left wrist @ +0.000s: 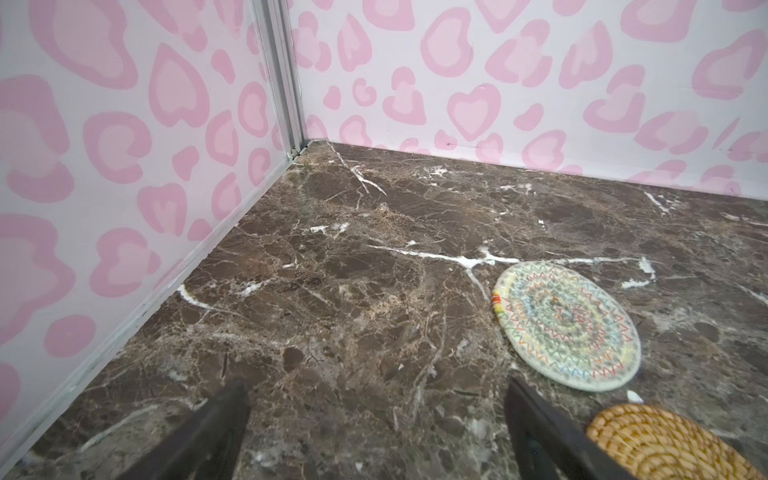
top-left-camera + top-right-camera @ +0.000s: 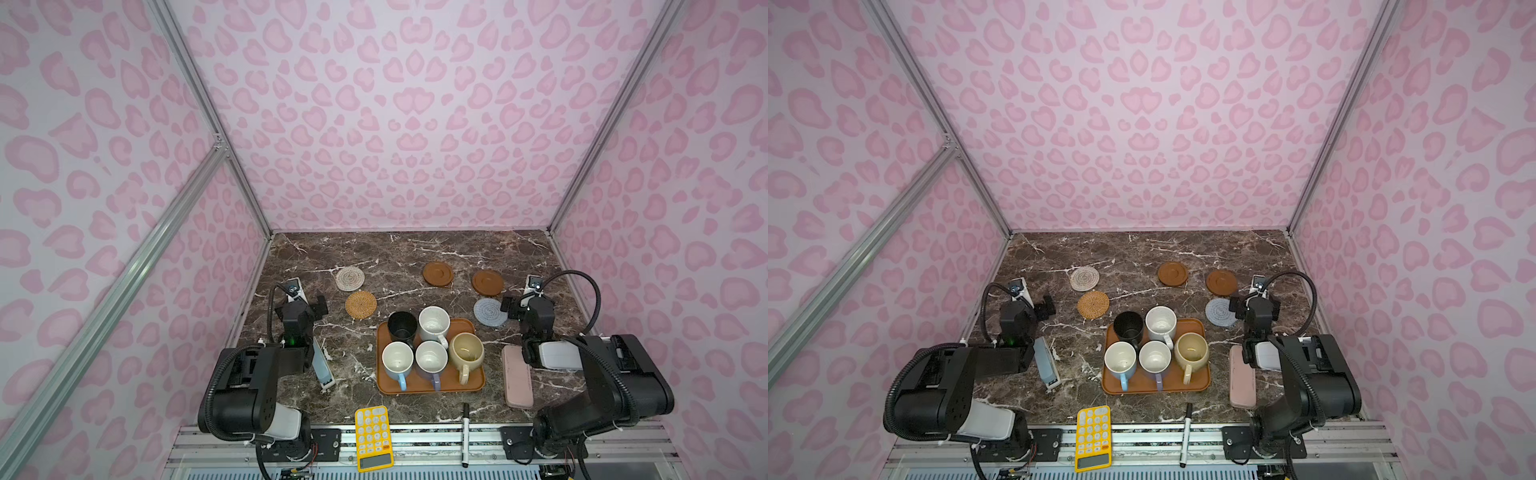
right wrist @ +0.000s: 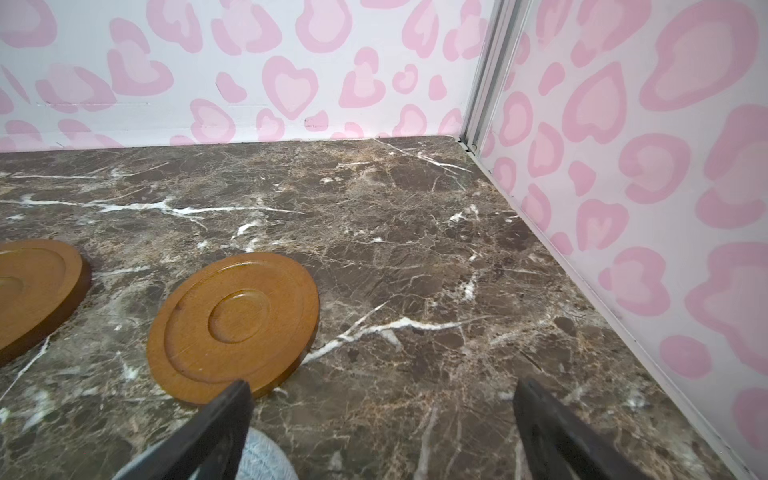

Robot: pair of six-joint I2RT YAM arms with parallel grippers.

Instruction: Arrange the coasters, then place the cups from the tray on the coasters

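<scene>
Heads up: your left gripper (image 1: 376, 399) and right gripper (image 3: 382, 401) hang wide open, empty, coasters (image 2: 437, 273) scattered 10 to 2 o'clock off the tray (image 2: 451, 387), and the cups (image 2: 434, 323) on it are packed so tight you'll likely bump a neighbour grabbing one.

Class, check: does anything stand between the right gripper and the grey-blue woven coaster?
Nothing visible does. The right gripper, jaws open, hangs right at the grey-blue woven coaster; in the right wrist view one finger overlaps the coaster's edge.
</scene>
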